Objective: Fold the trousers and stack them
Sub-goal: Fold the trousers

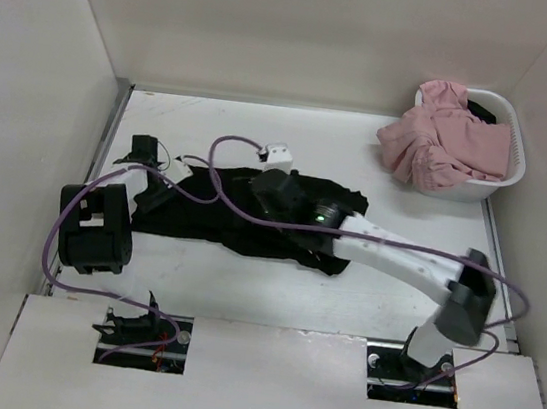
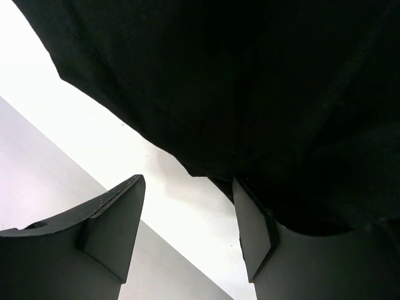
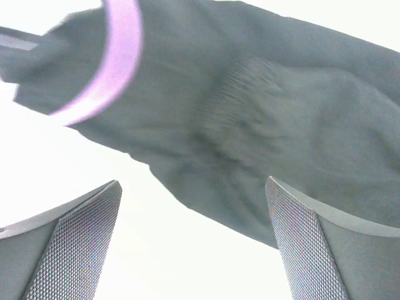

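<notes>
Trousers (image 1: 216,219): laid out on worktop (image 1: 393,291).
Left fingers (image 2: 119,212): spread at trouser edge.
Right fingers (image 3: 87,231): spread above them.

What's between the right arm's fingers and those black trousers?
Only a purple cable, which crosses in front of the black trousers off to one side of the open right fingers. Straight ahead of them, nothing visible blocks the cloth.

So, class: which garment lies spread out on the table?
The black trousers, laid out on the table; the pink garment is heaped in the white basket at the far right.
</notes>
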`<action>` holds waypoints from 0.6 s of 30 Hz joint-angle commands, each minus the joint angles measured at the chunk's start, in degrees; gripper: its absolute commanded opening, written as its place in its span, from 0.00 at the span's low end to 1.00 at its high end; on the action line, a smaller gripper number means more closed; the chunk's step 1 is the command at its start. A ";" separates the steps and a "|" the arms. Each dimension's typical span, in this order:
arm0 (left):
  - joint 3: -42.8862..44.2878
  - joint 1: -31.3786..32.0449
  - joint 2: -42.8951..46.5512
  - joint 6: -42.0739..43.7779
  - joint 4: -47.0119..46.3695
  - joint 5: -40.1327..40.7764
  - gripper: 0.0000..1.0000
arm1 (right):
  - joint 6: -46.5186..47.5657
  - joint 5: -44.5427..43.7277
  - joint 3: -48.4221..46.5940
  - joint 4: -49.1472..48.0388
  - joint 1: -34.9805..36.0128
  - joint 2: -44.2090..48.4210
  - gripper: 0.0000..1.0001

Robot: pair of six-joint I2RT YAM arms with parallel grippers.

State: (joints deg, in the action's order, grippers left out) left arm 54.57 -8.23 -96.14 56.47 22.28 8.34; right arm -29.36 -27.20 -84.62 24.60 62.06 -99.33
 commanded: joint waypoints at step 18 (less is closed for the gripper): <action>19.68 14.21 10.44 -10.66 11.63 -8.33 0.61 | -29.51 28.26 62.46 -34.33 -35.21 38.17 1.00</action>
State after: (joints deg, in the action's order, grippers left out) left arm 68.53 -0.05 -90.43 50.59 30.20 4.25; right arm -56.25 -5.13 -22.61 8.45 27.00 -60.07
